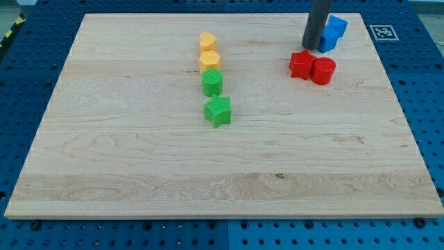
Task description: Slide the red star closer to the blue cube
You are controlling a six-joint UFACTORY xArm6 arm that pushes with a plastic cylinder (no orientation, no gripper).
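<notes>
The red star (300, 64) lies at the view's upper right of the wooden board (139, 153). A red cylinder (323, 71) touches its right side. Two blue blocks stand just above them near the board's top edge: one (337, 26) at the top and another (327, 40) below it; I cannot tell which is the cube. My tip (311, 47) stands just above the red star, against the left side of the lower blue block, partly hiding it.
A column of blocks sits left of centre: a yellow block (207, 42), a second yellow block (209, 61), a green cylinder (212, 82) and a green star (218, 111). A marker tag (381, 31) lies beyond the board's top right corner.
</notes>
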